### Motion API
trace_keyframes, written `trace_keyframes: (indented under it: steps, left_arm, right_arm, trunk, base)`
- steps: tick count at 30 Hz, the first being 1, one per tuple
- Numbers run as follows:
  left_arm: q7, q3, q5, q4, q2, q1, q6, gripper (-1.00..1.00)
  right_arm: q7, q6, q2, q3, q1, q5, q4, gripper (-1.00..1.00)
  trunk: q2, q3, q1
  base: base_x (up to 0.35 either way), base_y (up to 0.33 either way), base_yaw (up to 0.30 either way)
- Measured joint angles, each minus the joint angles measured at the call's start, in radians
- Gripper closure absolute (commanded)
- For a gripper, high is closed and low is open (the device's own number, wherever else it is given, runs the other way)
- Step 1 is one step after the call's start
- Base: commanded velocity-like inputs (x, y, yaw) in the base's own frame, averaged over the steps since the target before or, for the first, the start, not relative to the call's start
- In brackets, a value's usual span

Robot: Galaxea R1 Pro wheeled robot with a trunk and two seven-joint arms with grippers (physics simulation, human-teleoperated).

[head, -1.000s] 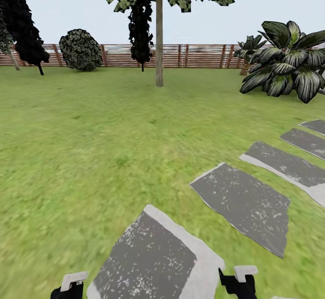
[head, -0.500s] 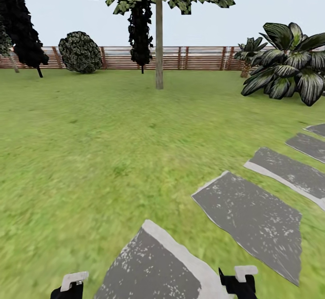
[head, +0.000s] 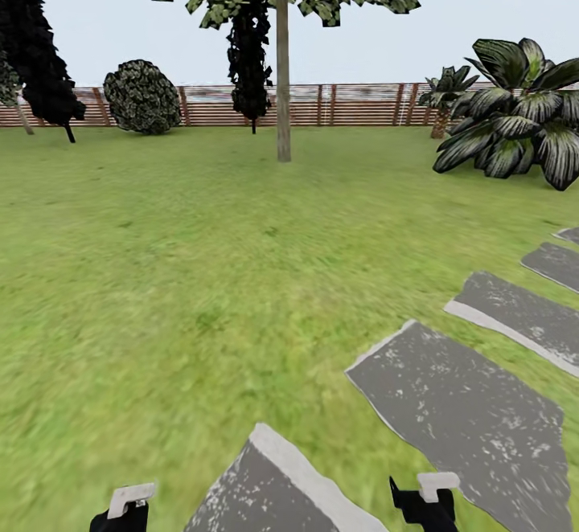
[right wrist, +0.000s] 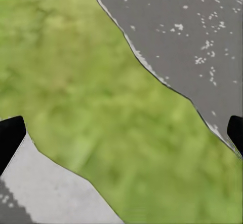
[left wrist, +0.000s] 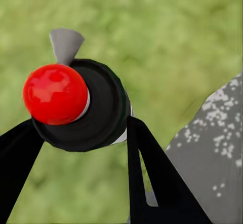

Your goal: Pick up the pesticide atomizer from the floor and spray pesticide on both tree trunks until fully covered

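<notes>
Already in hand: I have the left pincer (left wrist: 76,133) clamped on the pesticide atomizer (left wrist: 81,105), red top toward the wrist camera, above lawn beside a stepping stone (left wrist: 212,148). My right pincer (right wrist: 121,130) hangs apart and empty. I judge this the approach step; next I drive across the grass to the tree trunk (head: 283,82) ahead, then aim the nozzle.

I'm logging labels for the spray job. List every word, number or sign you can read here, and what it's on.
None can be read.
The atomizer, held in the left gripper, shows its red top and dark body with no legible print.
The fence, the paving slabs and the tree trunk carry no text.
</notes>
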Motion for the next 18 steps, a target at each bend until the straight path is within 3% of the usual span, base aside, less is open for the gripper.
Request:
trace_keyframes:
  steps: [18]
  left_arm:
    - [0.000,0.001,0.000,0.000,0.008,0.000,0.000,1.00]
  right_arm:
    - [-0.001,0.000,0.001,0.000,0.000,0.000,0.001,-1.00]
  trunk:
    - [0.000,0.000,0.000]
  base:
    - [0.339,0.000,0.000]
